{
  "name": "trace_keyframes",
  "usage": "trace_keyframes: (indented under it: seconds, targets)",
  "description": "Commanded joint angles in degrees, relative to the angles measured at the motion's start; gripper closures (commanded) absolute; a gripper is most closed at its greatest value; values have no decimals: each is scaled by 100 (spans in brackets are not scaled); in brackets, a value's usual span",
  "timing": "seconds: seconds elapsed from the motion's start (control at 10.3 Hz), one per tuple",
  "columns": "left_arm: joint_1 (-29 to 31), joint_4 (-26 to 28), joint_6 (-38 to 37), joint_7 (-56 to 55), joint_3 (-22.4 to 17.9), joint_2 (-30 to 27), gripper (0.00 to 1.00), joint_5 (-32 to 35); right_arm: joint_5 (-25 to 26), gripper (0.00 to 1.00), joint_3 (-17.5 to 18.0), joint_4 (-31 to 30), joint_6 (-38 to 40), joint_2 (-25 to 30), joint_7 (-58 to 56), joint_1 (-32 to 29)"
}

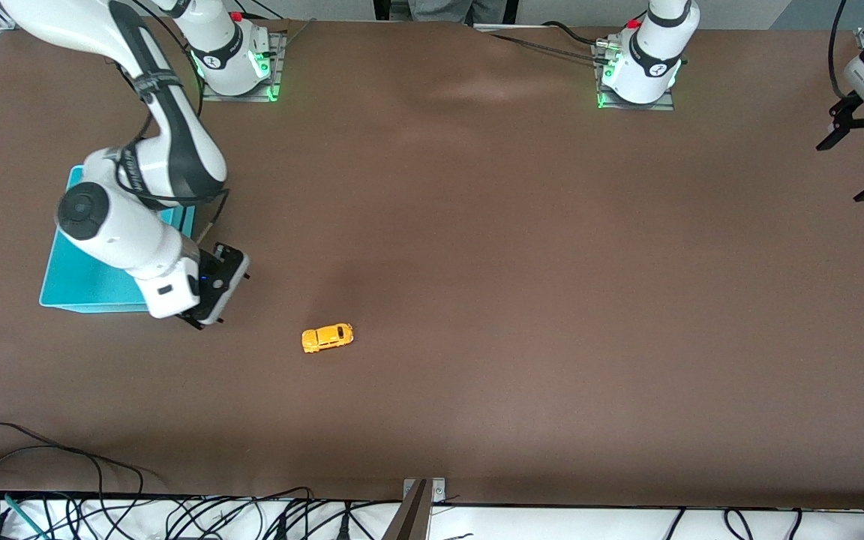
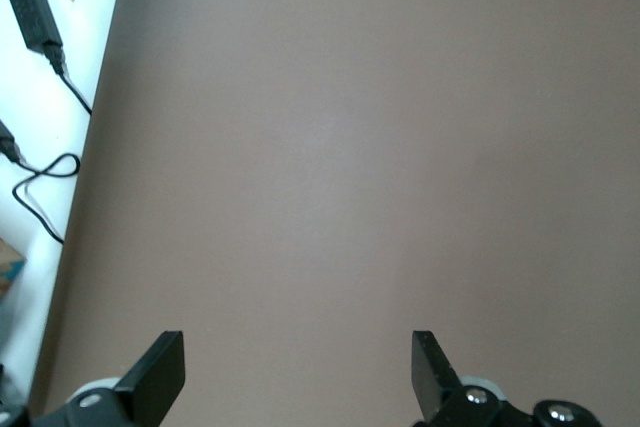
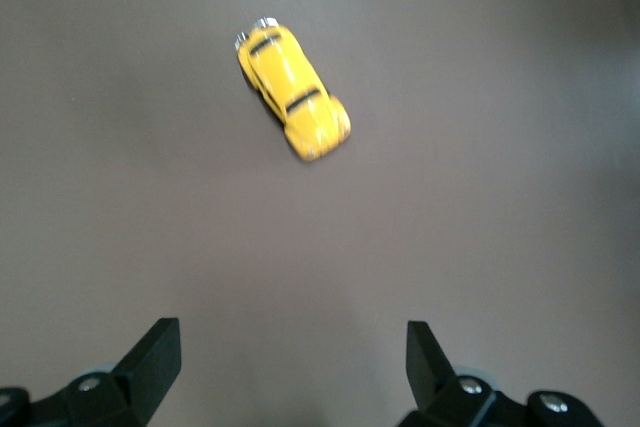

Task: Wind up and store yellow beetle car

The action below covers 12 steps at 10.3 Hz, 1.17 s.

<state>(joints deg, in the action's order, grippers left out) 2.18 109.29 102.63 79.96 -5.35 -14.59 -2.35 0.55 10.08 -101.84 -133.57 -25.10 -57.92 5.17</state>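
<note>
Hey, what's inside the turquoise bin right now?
The turquoise bin shows only bare turquoise surface where visible; nothing appears in it. The right arm hangs over much of it, so that covered part cannot be checked. The yellow beetle car sits on the table, outside the bin.

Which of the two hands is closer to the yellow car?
The right hand, open, hangs beside the turquoise bin, a short way from the yellow car. The left hand, also open, waits at the left arm's end of the table.
</note>
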Motion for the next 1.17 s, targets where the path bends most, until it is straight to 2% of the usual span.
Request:
trace_keyframes:
  seconds: [0.0,0.19,0.39,0.49,0.68,0.78,0.87,1.07]
  targets:
    - [-51,-687,-916,-1598,122,105,0,243,576,0,-6,366,-588,-538,-203,421]
    - [-60,-1223,-1611,-3128,315,263,0,270,910,0,-6,664,-1002,-1004,-194,677]
    - [-69,-1340,-1973,-5069,613,281,0,287,938,0,-6,744,-1528,-1338,-124,809]
    - [-69,-1349,-2088,-5696,788,290,0,296,947,0,-6,744,-1714,-1453,-106,862]
    - [-173,-1549,-2394,-6831,826,421,0,279,1017,0,-23,744,-1803,-1690,-123,941]
    - [-174,-2056,-2718,-7132,825,770,0,287,1148,0,-24,744,-2013,-1796,-114,942]
    - [-165,-2331,-2817,-7144,791,948,0,279,1184,0,-24,744,-2102,-1901,-114,942]
    - [-165,-2342,-2818,-7196,773,967,0,244,1202,0,-41,744,-2199,-1972,-158,933]
